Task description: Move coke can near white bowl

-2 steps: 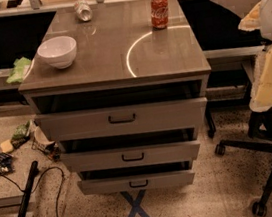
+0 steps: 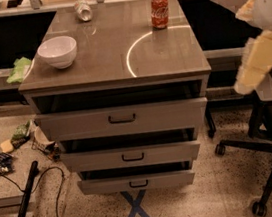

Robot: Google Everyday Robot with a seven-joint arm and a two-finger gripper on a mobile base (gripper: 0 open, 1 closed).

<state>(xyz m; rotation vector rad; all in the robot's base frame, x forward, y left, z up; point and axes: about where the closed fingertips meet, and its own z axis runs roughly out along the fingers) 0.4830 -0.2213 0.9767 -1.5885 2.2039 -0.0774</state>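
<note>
One red, silver-topped coke can [image 2: 159, 11] upright near right edge; one white bowl [image 2: 58, 52] at left edge; gripper [image 2: 257, 65] beyond right edge, grip unclear.

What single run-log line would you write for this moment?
coke can: upright, back right of cabinet top | white bowl: front left, apart from can | gripper: beyond cabinet top's right edge, away from can
</note>
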